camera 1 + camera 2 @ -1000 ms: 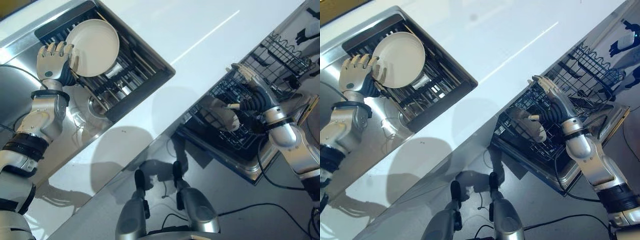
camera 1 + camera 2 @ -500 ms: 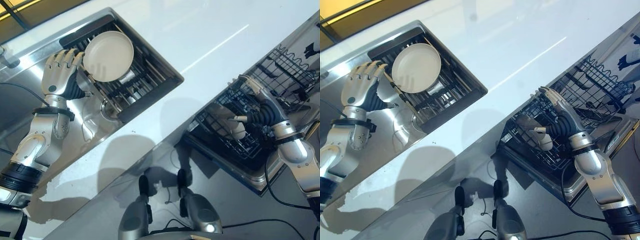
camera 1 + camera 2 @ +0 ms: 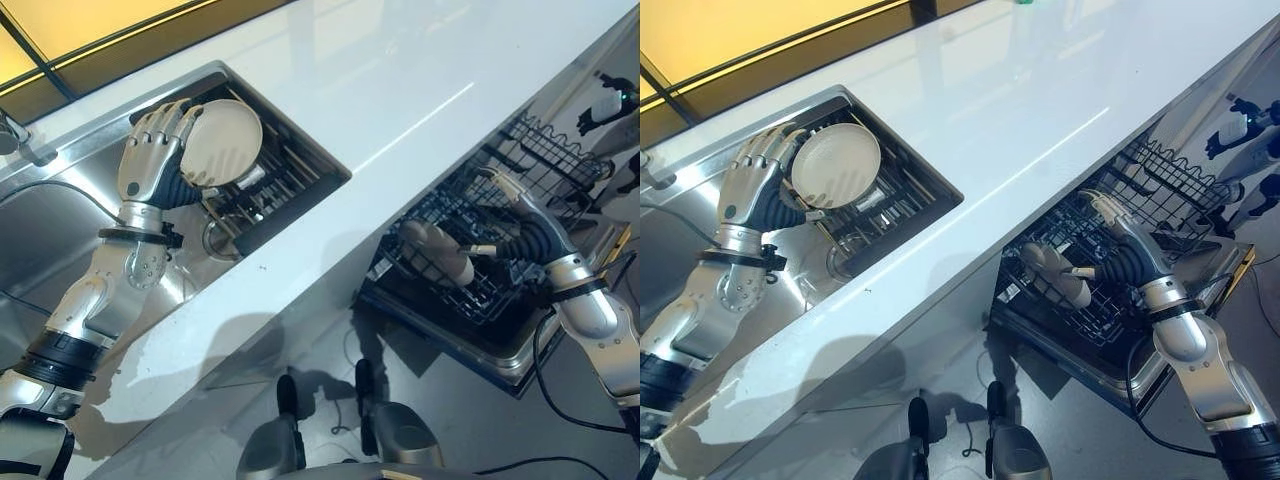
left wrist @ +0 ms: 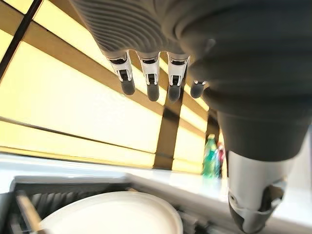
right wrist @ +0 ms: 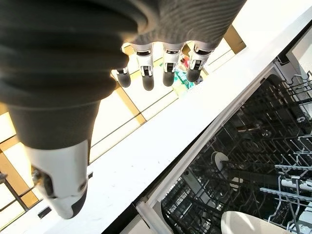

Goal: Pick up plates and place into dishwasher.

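Observation:
A cream plate [image 3: 225, 145] stands tilted in the black rack [image 3: 290, 175] set in the sink. My left hand [image 3: 158, 160] is at the plate's left rim, fingers straight and spread, thumb apart; the left wrist view has the plate [image 4: 112, 214] lying below the fingertips [image 4: 152, 90], not gripped. In the pulled-out dishwasher rack [image 3: 470, 290] lies another pale plate [image 3: 437, 250]. Just right of that plate hovers my right hand [image 3: 520, 228], open, holding nothing; its wrist view catches the plate's edge [image 5: 248, 225].
A white countertop [image 3: 400, 80] runs between sink and dishwasher. The steel basin [image 3: 60, 220] and a tap [image 3: 20, 135] are at the left. A second wire rack [image 3: 555, 150] sits beyond the lower one. Bottles [image 4: 210, 156] stand far off on the counter.
The camera has shifted. My left hand has closed in on the plate's left rim after standing slightly apart from it. The right hand stays open beside the plate in the dishwasher rack.

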`<state>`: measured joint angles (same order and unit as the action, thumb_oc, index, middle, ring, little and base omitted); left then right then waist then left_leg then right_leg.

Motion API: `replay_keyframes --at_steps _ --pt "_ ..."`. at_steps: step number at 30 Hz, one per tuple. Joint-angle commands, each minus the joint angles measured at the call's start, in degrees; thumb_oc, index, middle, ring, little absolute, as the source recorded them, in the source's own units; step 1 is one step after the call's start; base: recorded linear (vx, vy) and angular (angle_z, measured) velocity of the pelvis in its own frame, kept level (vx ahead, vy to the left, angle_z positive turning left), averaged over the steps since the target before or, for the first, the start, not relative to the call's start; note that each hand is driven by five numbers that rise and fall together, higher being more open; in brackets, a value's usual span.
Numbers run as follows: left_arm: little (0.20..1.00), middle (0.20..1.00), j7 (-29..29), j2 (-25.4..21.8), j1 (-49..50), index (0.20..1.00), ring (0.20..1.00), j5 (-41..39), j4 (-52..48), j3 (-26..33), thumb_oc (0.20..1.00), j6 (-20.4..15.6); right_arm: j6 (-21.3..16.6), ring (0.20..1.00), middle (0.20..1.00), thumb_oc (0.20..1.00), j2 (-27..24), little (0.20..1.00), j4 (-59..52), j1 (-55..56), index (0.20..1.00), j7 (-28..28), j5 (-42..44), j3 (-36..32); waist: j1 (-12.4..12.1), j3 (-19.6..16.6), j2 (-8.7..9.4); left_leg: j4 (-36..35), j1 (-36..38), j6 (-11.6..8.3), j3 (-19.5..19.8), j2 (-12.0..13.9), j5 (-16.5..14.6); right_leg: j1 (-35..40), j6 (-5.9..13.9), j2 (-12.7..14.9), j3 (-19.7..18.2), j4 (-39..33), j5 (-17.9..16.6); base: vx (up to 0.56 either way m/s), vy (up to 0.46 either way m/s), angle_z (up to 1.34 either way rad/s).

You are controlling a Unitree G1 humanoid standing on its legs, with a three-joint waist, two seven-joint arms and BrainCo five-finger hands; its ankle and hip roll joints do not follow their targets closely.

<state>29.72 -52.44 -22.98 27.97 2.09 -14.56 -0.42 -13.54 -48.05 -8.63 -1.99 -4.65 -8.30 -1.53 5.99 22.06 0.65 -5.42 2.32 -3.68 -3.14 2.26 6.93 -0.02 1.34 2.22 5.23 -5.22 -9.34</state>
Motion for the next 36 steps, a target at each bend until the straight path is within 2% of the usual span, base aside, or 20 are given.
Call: replay_keyframes --at_steps 1,9,13,15,20,23,30,34,36 --pt "1.0 1.0 2.18 -1.34 -4.29 1.0 1.0 2.29 3.7 1.24 1.0 0.69 -3.77 1.0 1.0 1.0 -1.54 1.0 -1.7 -2.96 1.0 -0.63 1.79 -0.17 1.01 0.21 0.68 4.56 -2.1 4.2 -2.92 -4.79 -9.66 -3.06 4.51 -1.86 -0.16 5.91 8.55 0.0 0.0 0.0" --pt "1.0 1.0 2.12 -3.77 -9.37 1.0 1.0 4.25 10.77 -4.96 1.0 5.15 -3.08 1.0 1.0 1.0 -2.93 1.0 0.05 -6.38 1.0 0.1 3.11 2.04 1.68 1.24 0.87 5.2 -2.95 4.26 -3.42 -4.61 -9.72 -3.98 4.51 -2.02 -0.84 6.41 8.42 0.0 0.002 -0.01" --pt "1.0 1.0 1.99 -4.19 -13.11 1.0 1.0 7.85 17.33 -10.18 1.0 7.72 -3.21 1.0 1.0 1.0 -3.49 1.0 1.63 -8.72 1.0 0.1 3.18 4.37 2.18 1.88 1.16 5.55 -3.45 4.27 -3.71 -4.53 -9.71 -4.52 4.49 -2.04 -1.16 6.67 8.26 -0.01 0.015 -0.07" --pt "1.0 1.0 3.08 -3.97 -15.75 1.0 1.0 6.53 21.6 -13.19 1.0 6.99 -2.75 1.0 1.0 1.0 -4.04 1.0 2.67 -11.06 1.0 -0.28 3.57 6.23 2.31 2.13 1.37 5.56 -3.82 4.2 -3.76 -4.5 -9.61 -4.91 4.5 -2.09 -1.35 6.71 8.18 -0.03 0.014 -0.08" --pt "1.0 1.0 3.77 -1.2 -22.11 1.0 1.0 2.03 30.16 -17.01 1.0 1.86 -1.47 1.0 1.0 1.0 -4.32 1.0 4.98 -16.37 1.0 -0.75 3.61 10.7 2.8 2.77 1.81 5.73 -4.53 4.07 -4.23 -4.35 -9.34 -5.76 4.49 -2.04 -1.61 7.06 8.02 -0.02 0.01 -0.04" --pt "1.0 1.0 3.23 0.3 -25.42 1.0 1.0 2.49 33.78 -18.47 1.0 1.34 -0.79 1.0 1.0 1.0 -3.99 1.0 6.05 -18.78 1.0 -0.9 3.09 12.45 3.0 3.23 2.11 5.82 -5.12 4.12 -4.36 -4.31 -9.32 -6.57 4.49 -2.09 -1.77 7.39 8.02 -0.03 0.003 0.0" --pt "1.0 1.0 0.65 1.31 -33.23 1.0 1.0 4.06 41.52 -22.48 1.0 3.94 0.82 1.0 1.0 1.0 -4.6 1.0 8.15 -24.46 1.0 -1.5 3.59 15.68 3.33 4.74 2.84 6.43 -7.43 4.07 -4.56 -4.13 -9.13 -9.37 4.59 -2.19 -2.19 8.42 7.81 -0.06 0.006 -0.02" --pt "1.0 1.0 -0.43 1.57 -37.29 1.0 1.0 5.79 45.62 -24.65 1.0 7.58 1.8 1.0 1.0 1.0 -4.77 1.0 9.22 -26.94 1.0 -1.8 3.55 17.21 3.63 5.56 3.24 6.64 -8.93 4.03 -4.89 -3.95 -8.83 -11.07 4.62 -2.22 -2.37 8.73 7.51 -0.05 0.001 -0.04" --pt "1.0 1.0 -1.0 1.17 -38.79 1.0 1.0 6.73 46.76 -25.37 1.0 8.27 2.26 1.0 1.0 1.0 -4.86 1.0 9.73 -28.01 1.0 -2.02 3.67 17.64 3.6 5.82 3.36 6.7 -9.67 3.96 -5.02 -3.9 -8.69 -11.76 4.6 -2.26 -2.34 8.74 7.41 -0.07 -0.014 -0.06"
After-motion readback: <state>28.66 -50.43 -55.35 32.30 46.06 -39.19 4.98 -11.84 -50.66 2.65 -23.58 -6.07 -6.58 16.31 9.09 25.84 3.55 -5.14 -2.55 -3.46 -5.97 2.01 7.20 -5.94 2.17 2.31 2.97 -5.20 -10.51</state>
